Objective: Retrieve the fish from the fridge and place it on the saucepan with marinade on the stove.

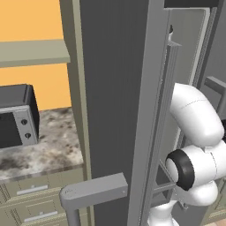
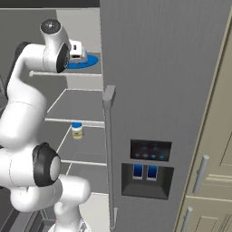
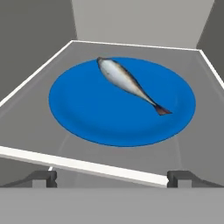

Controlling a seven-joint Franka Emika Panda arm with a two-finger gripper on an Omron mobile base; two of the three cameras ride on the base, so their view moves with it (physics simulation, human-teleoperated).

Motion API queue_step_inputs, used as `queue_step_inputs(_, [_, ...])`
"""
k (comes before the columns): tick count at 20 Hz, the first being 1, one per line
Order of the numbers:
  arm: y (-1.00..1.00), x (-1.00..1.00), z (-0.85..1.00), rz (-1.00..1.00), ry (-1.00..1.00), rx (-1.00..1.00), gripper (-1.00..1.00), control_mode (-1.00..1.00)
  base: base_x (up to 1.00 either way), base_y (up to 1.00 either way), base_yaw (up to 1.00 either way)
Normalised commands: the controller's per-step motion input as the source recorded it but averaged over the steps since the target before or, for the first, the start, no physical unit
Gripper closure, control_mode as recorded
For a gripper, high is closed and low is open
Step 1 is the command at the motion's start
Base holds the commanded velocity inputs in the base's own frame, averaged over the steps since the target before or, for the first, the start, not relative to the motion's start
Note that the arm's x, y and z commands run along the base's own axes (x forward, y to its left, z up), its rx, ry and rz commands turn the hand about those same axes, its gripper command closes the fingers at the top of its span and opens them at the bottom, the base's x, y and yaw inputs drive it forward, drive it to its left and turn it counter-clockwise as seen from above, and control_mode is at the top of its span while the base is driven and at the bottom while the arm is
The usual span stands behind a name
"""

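A silvery fish (image 3: 129,83) with a reddish tail lies diagonally on a round blue plate (image 3: 83,109) on an upper shelf of the open fridge (image 2: 163,68). My gripper (image 3: 111,178) hovers just in front of the shelf's white front edge, short of the plate, with its jaws open and nothing between them. From the right base view, the hand (image 2: 78,51) reaches in at the blue plate (image 2: 92,60). The saucepan, marinade and stove are out of view.
The open left fridge door (image 1: 114,88) stands close beside the arm. The shut right door has a long bar handle (image 2: 108,149) and a blue-lit dispenser. A small jar (image 2: 77,130) sits on a lower shelf. A microwave (image 1: 15,117) rests on the stone counter (image 1: 53,145).
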Motion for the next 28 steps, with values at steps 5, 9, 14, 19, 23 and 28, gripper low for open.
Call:
queue_step_inputs(5, [0.05,0.35,0.24,0.0,0.0,0.0,-1.0,-1.0,0.0,0.0,0.0])
queue_step_inputs(9, [0.1,0.57,0.0,0.0,0.0,-0.02,-1.0,-1.0,0.0,0.0,0.0])
queue_step_inputs(14, [0.07,0.64,0.0,0.0,0.0,-0.03,-1.0,-1.0,0.0,0.0,0.0])
queue_step_inputs(19, [0.08,0.57,-0.11,0.0,0.0,-0.05,-1.0,-1.0,0.0,0.0,0.0])
queue_step_inputs(23, [0.08,0.52,-0.16,0.0,0.0,-0.03,-1.0,-1.0,0.0,0.0,0.0])
queue_step_inputs(28, [0.04,0.36,-0.12,0.02,0.0,-0.01,-1.0,-1.0,0.0,0.0,0.0])
